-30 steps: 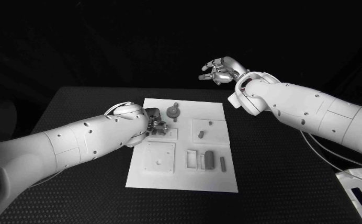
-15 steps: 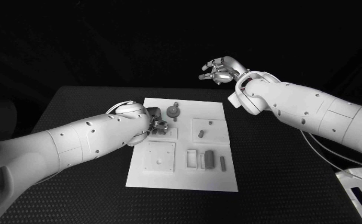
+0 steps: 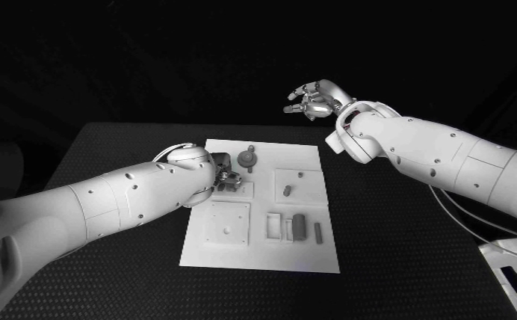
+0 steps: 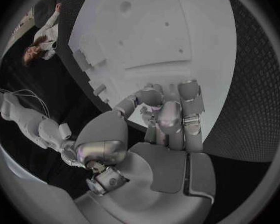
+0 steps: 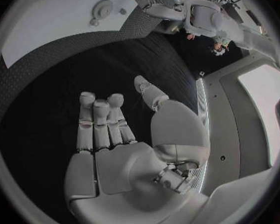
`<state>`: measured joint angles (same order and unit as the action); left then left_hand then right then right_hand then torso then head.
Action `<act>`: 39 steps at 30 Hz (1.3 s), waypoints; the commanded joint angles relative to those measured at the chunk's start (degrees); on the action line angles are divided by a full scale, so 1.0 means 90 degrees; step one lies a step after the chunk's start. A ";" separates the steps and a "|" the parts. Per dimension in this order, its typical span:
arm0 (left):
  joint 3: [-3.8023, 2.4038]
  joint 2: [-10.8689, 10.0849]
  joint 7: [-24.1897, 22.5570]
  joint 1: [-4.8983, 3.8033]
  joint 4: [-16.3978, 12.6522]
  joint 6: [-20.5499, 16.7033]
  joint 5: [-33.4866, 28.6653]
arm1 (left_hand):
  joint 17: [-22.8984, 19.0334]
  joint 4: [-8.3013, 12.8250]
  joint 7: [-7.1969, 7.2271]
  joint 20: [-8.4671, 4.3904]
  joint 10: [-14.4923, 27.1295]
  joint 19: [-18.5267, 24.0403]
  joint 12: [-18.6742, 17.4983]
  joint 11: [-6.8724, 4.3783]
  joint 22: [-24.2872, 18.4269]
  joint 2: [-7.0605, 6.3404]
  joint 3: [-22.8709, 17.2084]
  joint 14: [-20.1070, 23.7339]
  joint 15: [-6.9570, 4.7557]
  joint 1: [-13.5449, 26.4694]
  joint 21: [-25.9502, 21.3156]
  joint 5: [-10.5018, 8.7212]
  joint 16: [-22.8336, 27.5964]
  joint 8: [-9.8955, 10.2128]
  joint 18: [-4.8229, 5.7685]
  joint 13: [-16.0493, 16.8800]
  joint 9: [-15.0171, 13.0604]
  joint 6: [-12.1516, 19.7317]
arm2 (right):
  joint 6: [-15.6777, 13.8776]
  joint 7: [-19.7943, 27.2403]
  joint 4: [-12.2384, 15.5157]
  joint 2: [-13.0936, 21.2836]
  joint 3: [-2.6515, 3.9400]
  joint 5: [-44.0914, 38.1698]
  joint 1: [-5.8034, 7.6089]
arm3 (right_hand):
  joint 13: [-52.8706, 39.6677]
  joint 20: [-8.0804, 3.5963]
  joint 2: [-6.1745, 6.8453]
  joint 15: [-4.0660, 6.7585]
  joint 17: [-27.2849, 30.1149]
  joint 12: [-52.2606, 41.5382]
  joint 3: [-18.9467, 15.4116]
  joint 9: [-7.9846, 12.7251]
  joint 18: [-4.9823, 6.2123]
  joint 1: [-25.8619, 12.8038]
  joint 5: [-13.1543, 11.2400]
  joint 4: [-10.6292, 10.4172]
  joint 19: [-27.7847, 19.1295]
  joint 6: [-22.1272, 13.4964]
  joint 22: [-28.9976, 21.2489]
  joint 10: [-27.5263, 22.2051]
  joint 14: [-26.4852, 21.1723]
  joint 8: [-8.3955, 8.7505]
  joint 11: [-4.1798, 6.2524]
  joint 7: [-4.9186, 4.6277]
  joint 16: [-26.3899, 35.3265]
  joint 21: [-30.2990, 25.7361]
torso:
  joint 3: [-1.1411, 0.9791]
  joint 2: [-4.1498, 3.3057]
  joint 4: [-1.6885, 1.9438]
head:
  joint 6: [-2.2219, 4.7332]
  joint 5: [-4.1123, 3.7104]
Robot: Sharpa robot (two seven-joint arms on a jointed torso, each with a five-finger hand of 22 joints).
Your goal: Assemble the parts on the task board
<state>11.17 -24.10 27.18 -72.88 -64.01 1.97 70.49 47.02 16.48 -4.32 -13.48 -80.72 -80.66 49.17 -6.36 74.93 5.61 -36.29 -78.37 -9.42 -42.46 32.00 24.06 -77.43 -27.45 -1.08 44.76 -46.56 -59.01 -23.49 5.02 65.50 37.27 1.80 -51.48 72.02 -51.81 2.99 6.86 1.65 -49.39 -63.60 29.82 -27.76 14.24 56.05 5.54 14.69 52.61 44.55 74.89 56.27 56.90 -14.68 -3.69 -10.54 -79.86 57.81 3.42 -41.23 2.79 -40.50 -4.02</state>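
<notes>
I saw a dark, textured tabletop carrying the flat white task board. At nine o'clock on it, my left robot hand curled; whether it gripped anything, I couldn't tell. My right robot hand hovered beyond at one o'clock, fingers spread, empty.

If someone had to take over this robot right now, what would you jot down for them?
Left hand: low over the task board, fingers curled at its left-middle area; whether it holds a part cannot be told.
Right hand: raised beyond the board's far right corner, holding nothing, fingers apart.
Parts: a round part near the far edge, a peg in the middle right, slim parts nearer the robot.
Done: no finished assembly can be told. Left: the assembly.
</notes>
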 commanded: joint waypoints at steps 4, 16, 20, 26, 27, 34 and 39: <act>0.0033 0.0091 -0.0206 0.0080 -0.0087 0.0193 -0.0048 | -0.0064 -0.0178 0.0563 -0.0030 0.0032 -0.0070 0.0057 -0.0074 0.0122 -0.0008 0.0032 0.0346 -0.0350 0.0144 0.0028 -0.0341 -0.0072 0.0028 -0.0096 -0.0035 -0.0002 -0.0842 | 0.0082 0.0025 0.0000 -0.0003 0.0004 -0.0004 0.0001 | 0.0015 0.0018 -0.0061 -0.0010 0.0011 -0.0041 -0.0049 0.0014 0.0085 -0.0043 -0.0014 -0.0027 -0.0032 0.0031 0.0009 -0.0957 -0.0051 -0.0033 -0.0095 -0.0037 -0.0034 -0.0017 | 0.0003 0.0001 0.0003 | -0.0005 -0.0011; 0.0033 0.0095 -0.0225 0.0083 -0.0084 0.0154 -0.0070 | -0.0178 -0.0289 0.0574 -0.0046 0.0055 -0.0050 0.0095 -0.0081 0.0116 -0.0212 0.0231 0.0382 -0.0366 0.0260 0.0020 -0.0962 -0.0137 0.0070 -0.0119 -0.0090 -0.0025 -0.0847 | 0.0089 0.0030 -0.0019 -0.0026 0.0004 -0.0002 0.0000 | 0.0020 0.0019 -0.0054 -0.0011 0.0015 -0.0042 -0.0054 0.0020 0.0085 -0.0057 -0.0014 -0.0036 -0.0034 0.0027 0.0009 -0.0959 -0.0053 -0.0033 -0.0096 -0.0039 -0.0035 -0.0020 | 0.0004 -0.0001 0.0004 | -0.0018 -0.0022; 0.0033 0.0096 -0.0228 0.0085 -0.0075 0.0144 -0.0077 | -0.0195 -0.0317 0.0570 -0.0045 0.0059 -0.0047 0.0099 -0.0083 0.0116 -0.0269 0.0252 0.0388 -0.0368 0.0276 0.0017 -0.1028 -0.0144 0.0078 -0.0120 -0.0099 -0.0027 -0.0845 | 0.0092 0.0029 -0.0019 -0.0028 0.0004 -0.0001 0.0000 | 0.0021 0.0019 -0.0054 -0.0011 0.0015 -0.0043 -0.0055 0.0021 0.0085 -0.0059 -0.0014 -0.0037 -0.0034 0.0025 0.0010 -0.0960 -0.0054 -0.0032 -0.0096 -0.0039 -0.0035 -0.0020 | 0.0005 -0.0002 0.0002 | -0.0020 -0.0026; 0.0033 0.0092 -0.0231 0.0091 -0.0081 0.0151 -0.0093 | -0.0217 -0.0351 0.0570 -0.0046 0.0064 -0.0043 0.0103 -0.0082 0.0116 -0.0348 0.0283 0.0396 -0.0369 0.0305 0.0013 -0.1076 -0.0152 0.0087 -0.0123 -0.0110 -0.0031 -0.0842 | 0.0094 0.0030 -0.0023 -0.0030 0.0004 0.0000 0.0000 | 0.0023 0.0019 -0.0055 -0.0011 0.0017 -0.0043 -0.0054 0.0024 0.0085 -0.0060 -0.0013 -0.0039 -0.0034 0.0023 0.0010 -0.0960 -0.0055 -0.0032 -0.0097 -0.0039 -0.0036 -0.0021 | 0.0005 0.0001 0.0004 | -0.0031 -0.0032; 0.0033 0.0089 -0.0231 0.0092 -0.0081 0.0143 -0.0093 | -0.0219 -0.0352 0.0570 -0.0047 0.0064 -0.0042 0.0103 -0.0082 0.0116 -0.0353 0.0285 0.0396 -0.0370 0.0306 0.0013 -0.1077 -0.0152 0.0088 -0.0123 -0.0110 -0.0031 -0.0842 | 0.0093 0.0030 -0.0023 -0.0031 0.0004 0.0000 0.0000 | 0.0023 0.0019 -0.0055 -0.0011 0.0017 -0.0044 -0.0054 0.0024 0.0085 -0.0060 -0.0013 -0.0039 -0.0035 0.0023 0.0010 -0.0960 -0.0055 -0.0032 -0.0097 -0.0039 -0.0036 -0.0021 | 0.0005 0.0001 0.0004 | -0.0031 -0.0032; 0.0032 0.0054 -0.0224 0.0092 -0.0074 0.0135 -0.0093 | -0.0233 -0.0370 0.0571 -0.0048 0.0066 -0.0042 0.0108 -0.0083 0.0116 -0.0407 0.0305 0.0399 -0.0371 0.0318 0.0011 -0.1102 -0.0160 0.0092 -0.0126 -0.0117 -0.0036 -0.0843 | 0.0092 0.0031 -0.0030 -0.0035 0.0004 0.0002 0.0000 | 0.0024 0.0019 -0.0054 -0.0012 0.0018 -0.0044 -0.0054 0.0026 0.0085 -0.0062 -0.0013 -0.0041 -0.0035 0.0021 0.0010 -0.0961 -0.0055 -0.0032 -0.0097 -0.0039 -0.0036 -0.0022 | 0.0005 0.0001 0.0001 | -0.0024 -0.0036; 0.0032 0.0023 -0.0222 0.0091 -0.0063 0.0101 -0.0093 | -0.0251 -0.0344 0.0574 -0.0055 0.0067 -0.0043 0.0115 -0.0089 0.0117 -0.0339 0.0273 0.0401 -0.0376 0.0248 0.0012 -0.1105 -0.0173 0.0095 -0.0134 -0.0126 -0.0043 -0.0846 | 0.0093 0.0033 -0.0029 -0.0032 0.0004 0.0005 0.0000 | 0.0025 0.0019 -0.0054 -0.0012 0.0019 -0.0044 -0.0055 0.0027 0.0085 -0.0063 -0.0013 -0.0042 -0.0035 0.0020 0.0010 -0.0961 -0.0056 -0.0032 -0.0097 -0.0040 -0.0036 -0.0022 | 0.0005 0.0001 0.0004 | -0.0020 -0.0039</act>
<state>11.36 -23.81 25.53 -72.19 -64.62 2.17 69.98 44.82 13.29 -0.28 -13.52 -80.44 -80.69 49.87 -7.14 74.90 2.32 -33.69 -75.08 -12.26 -39.71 31.99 14.35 -78.77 -26.39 -3.17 43.69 -46.86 -64.26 -23.29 4.99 65.22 36.98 1.80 -51.46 72.01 -51.68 2.99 6.56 1.49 -49.30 -63.60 29.58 -27.59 14.24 55.75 5.54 14.46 52.61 44.55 74.93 56.27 56.73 -14.68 -3.69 -10.54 -79.86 57.81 3.47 -41.22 2.81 -40.70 -4.35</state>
